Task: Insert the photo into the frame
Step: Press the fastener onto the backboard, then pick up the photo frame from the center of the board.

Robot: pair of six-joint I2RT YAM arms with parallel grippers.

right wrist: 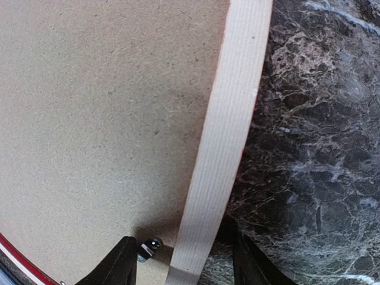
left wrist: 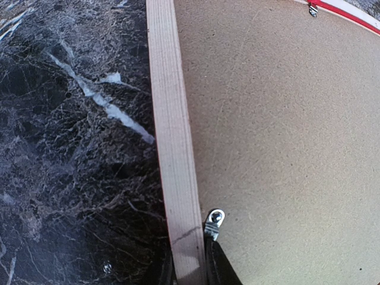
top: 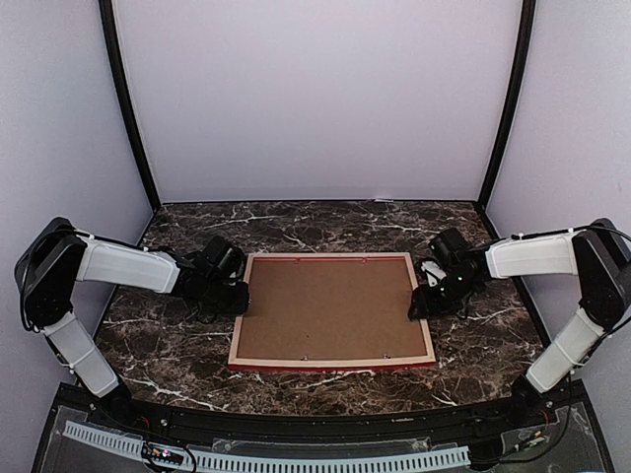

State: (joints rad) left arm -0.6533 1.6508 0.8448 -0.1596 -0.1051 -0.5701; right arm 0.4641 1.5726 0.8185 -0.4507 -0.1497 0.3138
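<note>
The frame [top: 330, 361] lies face down on the table, pale wood back up, with a red edge showing at the front. The brown backing board [top: 330, 307] fills it. The photo is hidden. My left gripper [top: 242, 301] is at the frame's left rail [left wrist: 172, 136], and its jaws hug that rail on both sides [left wrist: 189, 273]. My right gripper [top: 419, 305] straddles the right rail [right wrist: 228, 136] with its jaws open [right wrist: 184, 267], a gap on each side.
The dark marble table [top: 168, 345] is walled in by pale panels at the back and both sides. A small metal clip [left wrist: 214, 219] sits on the board by the left finger. Another clip [right wrist: 148, 246] sits by the right gripper's inner finger.
</note>
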